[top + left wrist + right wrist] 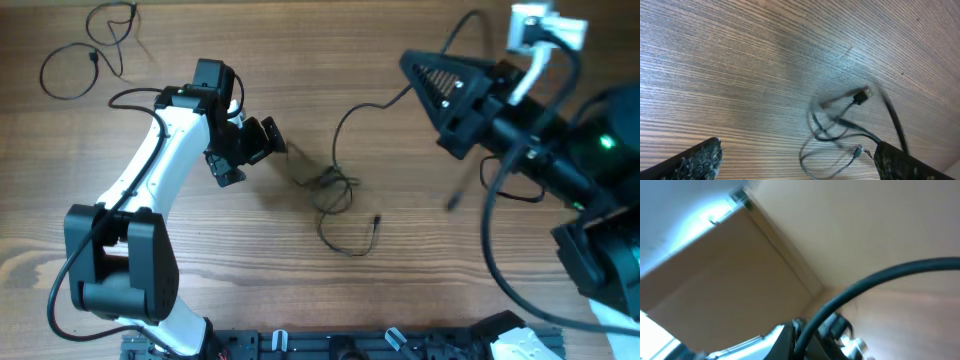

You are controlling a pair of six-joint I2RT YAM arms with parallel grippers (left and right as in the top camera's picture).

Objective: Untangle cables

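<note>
While the left gripper (270, 140) hangs low over the wooden table (420, 270), its fingers (695, 160) stand spread wide and grip nothing. In the left wrist view one dark pad sits at 7 o'clock and the other at 5 o'clock. Seen from overhead, the tangle of cables (335, 185) lies near the middle of the table, just at 3 o'clock from that gripper and apart from it. Thin black wires cross one another there in a small knot. One strand (370, 105) climbs away toward 1 o'clock and reaches the black wedge-shaped head of the right gripper (445, 90), while a loop (345, 245) trails toward 6 o'clock and ends in a tiny plug (377, 220). In the left wrist view the tangle (837, 127) sits toward 4 o'clock, blurred, with a small plug end (860, 96) at its top. One wire there runs up against the 5 o'clock pad, though whether it touches I cannot tell. A separate cable (85, 50) lies in loose loops at 10 o'clock on the table, well apart from the knot. The right gripper sits at 2 o'clock. Its wrist camera shows only a pale wall (880, 220) and a thick arm cable (880, 280), so while its fingers are pressed together, I cannot tell whether it holds the strand.
</note>
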